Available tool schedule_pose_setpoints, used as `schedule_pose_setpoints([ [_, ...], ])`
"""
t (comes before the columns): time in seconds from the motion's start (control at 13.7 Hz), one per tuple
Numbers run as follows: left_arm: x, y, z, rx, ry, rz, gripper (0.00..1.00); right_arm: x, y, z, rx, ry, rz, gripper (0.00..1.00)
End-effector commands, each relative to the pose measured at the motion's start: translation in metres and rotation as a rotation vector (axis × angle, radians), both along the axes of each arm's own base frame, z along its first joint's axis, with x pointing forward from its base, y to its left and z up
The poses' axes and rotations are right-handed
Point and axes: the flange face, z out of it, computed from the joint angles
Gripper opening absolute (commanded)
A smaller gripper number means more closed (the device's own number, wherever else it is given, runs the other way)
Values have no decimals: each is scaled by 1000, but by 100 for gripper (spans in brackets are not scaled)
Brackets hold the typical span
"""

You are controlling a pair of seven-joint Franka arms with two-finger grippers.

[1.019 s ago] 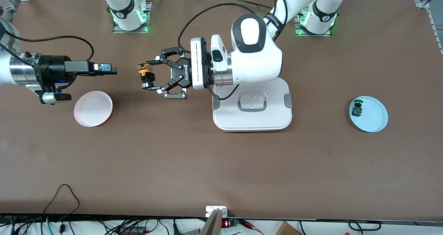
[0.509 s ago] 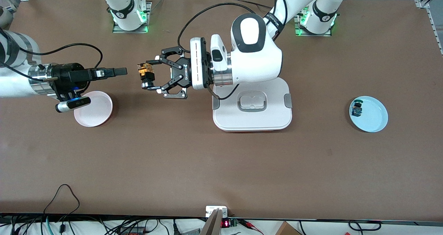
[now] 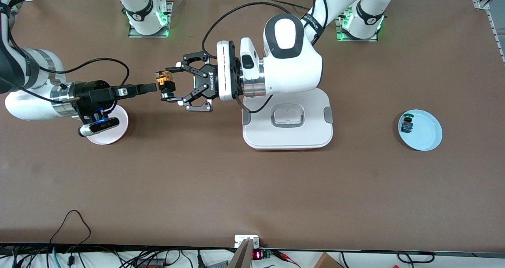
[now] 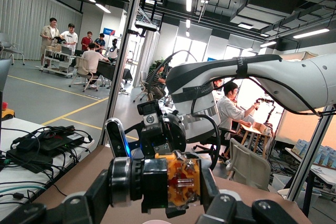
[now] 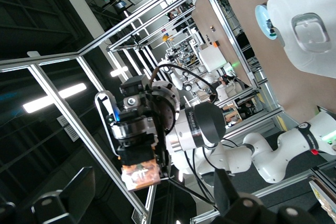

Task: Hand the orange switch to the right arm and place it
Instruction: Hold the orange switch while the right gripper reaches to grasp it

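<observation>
Front view: the right gripper (image 3: 152, 88), jaws wide, has closed in on the orange switch (image 3: 165, 83) clamped aloft by the left gripper (image 3: 173, 84). Left wrist view: switch (image 4: 181, 181) pinched, handover imminent. Right wrist view: switch (image 5: 140, 174) just ahead.

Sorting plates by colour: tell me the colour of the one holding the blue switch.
Light blue plate, clearest in front view.

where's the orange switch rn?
Front view: the orange switch is held in the left gripper, up over the table between the pink plate and the white box.
</observation>
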Motion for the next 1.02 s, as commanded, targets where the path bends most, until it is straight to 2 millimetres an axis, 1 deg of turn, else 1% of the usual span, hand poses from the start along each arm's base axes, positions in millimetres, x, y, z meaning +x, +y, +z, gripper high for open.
schedule_pose_setpoints([
  [0.0, 0, -2, 9, 4, -7, 11, 0, 11, 11, 11, 49, -24, -13, 100],
  [0.15, 0, -2, 9, 5, -8, 11, 0, 12, 15, 12, 53, -29, -11, 100],
  [0.44, 0, -3, 5, 9, -5, 11, 0, 8, 31, 11, 52, -40, 14, 100],
  [0.51, -4, -7, 6, 8, -6, 5, 0, 7, 36, 10, 53, -40, 23, 100],
  [0.65, -3, -6, 5, 9, -6, 16, 0, 5, 44, 10, 53, -41, 35, 100],
  [0.95, -4, -6, 7, 9, -10, 15, 0, 4, 46, 13, 52, -46, 38, 100],
])
